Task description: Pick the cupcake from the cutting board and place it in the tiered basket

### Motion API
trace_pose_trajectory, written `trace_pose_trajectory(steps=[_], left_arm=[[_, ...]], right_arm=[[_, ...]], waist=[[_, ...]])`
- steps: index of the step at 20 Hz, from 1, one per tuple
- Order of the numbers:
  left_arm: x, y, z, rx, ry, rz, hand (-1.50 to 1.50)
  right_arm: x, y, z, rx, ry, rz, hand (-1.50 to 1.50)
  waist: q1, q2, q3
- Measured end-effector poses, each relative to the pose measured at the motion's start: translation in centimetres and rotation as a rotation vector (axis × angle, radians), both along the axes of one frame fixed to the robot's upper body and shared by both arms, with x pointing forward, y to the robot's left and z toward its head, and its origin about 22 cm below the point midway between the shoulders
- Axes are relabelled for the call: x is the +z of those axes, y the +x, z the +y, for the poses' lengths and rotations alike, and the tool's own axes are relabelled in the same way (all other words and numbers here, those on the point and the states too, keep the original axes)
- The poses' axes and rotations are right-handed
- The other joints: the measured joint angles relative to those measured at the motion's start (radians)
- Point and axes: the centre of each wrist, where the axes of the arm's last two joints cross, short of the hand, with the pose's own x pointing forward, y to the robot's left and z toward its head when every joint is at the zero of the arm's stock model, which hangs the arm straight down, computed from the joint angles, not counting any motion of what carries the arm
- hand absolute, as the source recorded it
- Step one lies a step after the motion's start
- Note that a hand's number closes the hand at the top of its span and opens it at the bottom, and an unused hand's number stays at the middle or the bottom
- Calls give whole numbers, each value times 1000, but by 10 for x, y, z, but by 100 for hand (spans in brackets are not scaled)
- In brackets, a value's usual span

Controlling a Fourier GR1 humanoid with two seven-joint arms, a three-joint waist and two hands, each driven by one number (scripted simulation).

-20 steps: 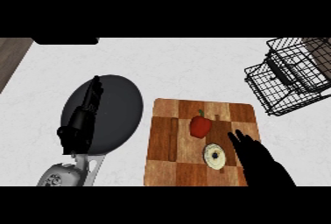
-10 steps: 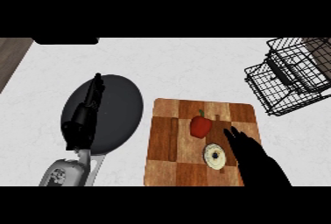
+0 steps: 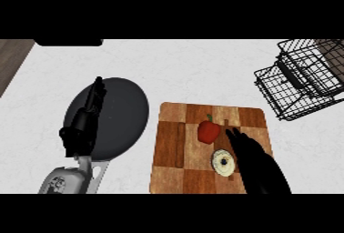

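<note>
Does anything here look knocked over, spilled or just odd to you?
Nothing looks spilled or broken. The cupcake and a red pepper sit on the cutting board, with the right hand beside the cupcake. One oddity: the left hand rests over a dark plate. The tiered basket stands at an angle to the board.

Single head cam, steep look-down on counter (image 3: 201, 73), forearms entering from bottom edge, no 2nd view
</note>
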Motion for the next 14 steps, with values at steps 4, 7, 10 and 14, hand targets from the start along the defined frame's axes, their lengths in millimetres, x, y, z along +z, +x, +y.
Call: trace_pose_trajectory(steps=[4,7,10,14], left_arm=[[0,1,-5,-6,-3,-4,0],[-1,-4,-9,-5,-3,-1,0],[1,-1,-8,-10,-2,-4,0],[0,-4,-7,-10,-1,-5,0]], right_arm=[[-11,5,5,-14,-10,11,-150],[-10,8,5,-17,-3,14,-150],[-12,11,11,-21,-1,17,-150],[-21,14,8,-23,-7,24,-150]], waist=[[0,0,0],[0,0,0],[0,0,0],[0,0,0]])
